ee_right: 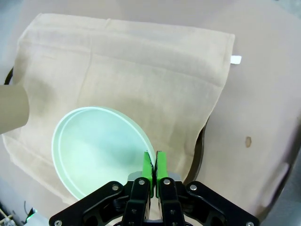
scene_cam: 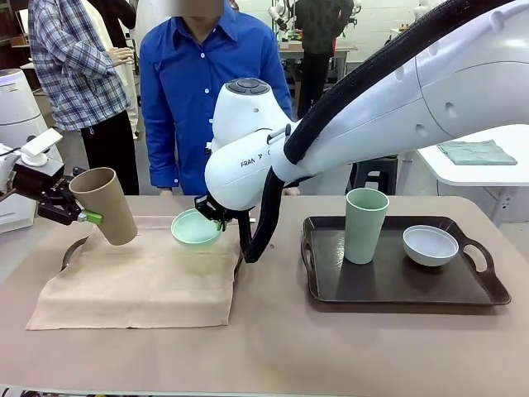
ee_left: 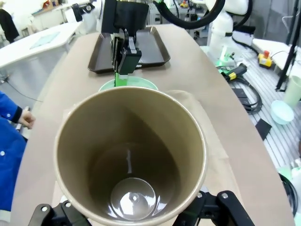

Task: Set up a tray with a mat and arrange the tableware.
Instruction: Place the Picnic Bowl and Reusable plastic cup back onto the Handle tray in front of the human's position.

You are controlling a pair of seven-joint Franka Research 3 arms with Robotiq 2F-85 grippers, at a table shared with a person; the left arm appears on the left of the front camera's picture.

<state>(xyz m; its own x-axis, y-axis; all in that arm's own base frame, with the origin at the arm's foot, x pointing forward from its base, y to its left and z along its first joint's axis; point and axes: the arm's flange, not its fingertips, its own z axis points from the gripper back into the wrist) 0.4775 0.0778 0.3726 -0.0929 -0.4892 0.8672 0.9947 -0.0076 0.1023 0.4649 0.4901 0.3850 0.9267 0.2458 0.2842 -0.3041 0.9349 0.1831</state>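
As a person [scene_cam: 207,91] stands opposite, 1 tray [scene_cam: 489,291] holds cup [scene_cam: 366,225], bowl [scene_cam: 430,245].

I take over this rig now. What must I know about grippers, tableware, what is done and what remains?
Left gripper: jaws closed on the tan cup, held tilted above the mat, at its left end.
Right gripper: jaws shut on the rim of the mint-green bowl, held over the mat.
Pale green cup and white bowl: standing on the dark tray at the right.
Done: mat spread over the other tray.
Left: probably set down cup and bowl, then bring the other two.
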